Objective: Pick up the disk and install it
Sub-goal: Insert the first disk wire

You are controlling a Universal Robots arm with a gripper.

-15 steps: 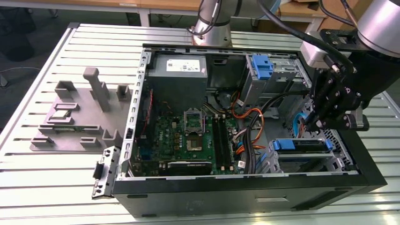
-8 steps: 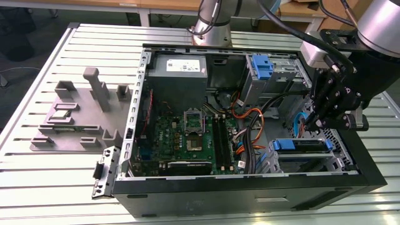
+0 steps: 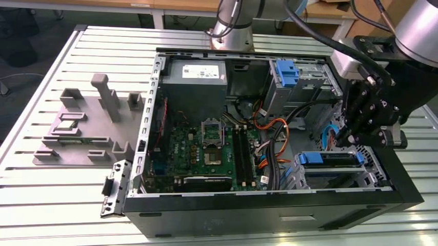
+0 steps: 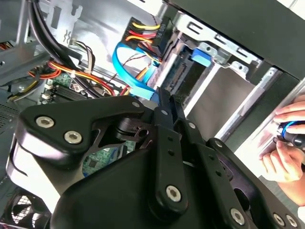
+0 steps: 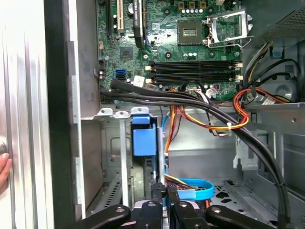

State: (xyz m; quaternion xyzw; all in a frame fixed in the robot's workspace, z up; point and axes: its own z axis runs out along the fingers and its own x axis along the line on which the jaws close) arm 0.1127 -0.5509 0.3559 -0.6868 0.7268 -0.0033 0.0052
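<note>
Beneath the claw [image 3: 350, 137], on the slatted desk [image 3: 61, 205], lies an open computer case [image 3: 274, 212] with its side panel off. The claw hangs over the end that holds the metal drive cage [image 3: 300, 177].

The disk [image 3: 329, 158] sits in that cage, its blue carrier edge facing up just under the claw and slightly to the side of the fingertips. In the first wrist view the disk [image 5: 144, 138] lies straight ahead of the claw [image 5: 166, 192], close but apart from it. It shows there edge-on, so its long axis appears to run down into the bay, roughly in line with the claw's reach.

The claw [image 4: 162, 98] looks closed: in both wrist views the two fingers stand nearly together, with nothing seen gripped between them.

A flat blue cable [image 5: 195, 191] loops right beside the fingertips. A person's hand [image 4: 286, 143] rests outside the case wall, well off to one side of the claw.
</note>
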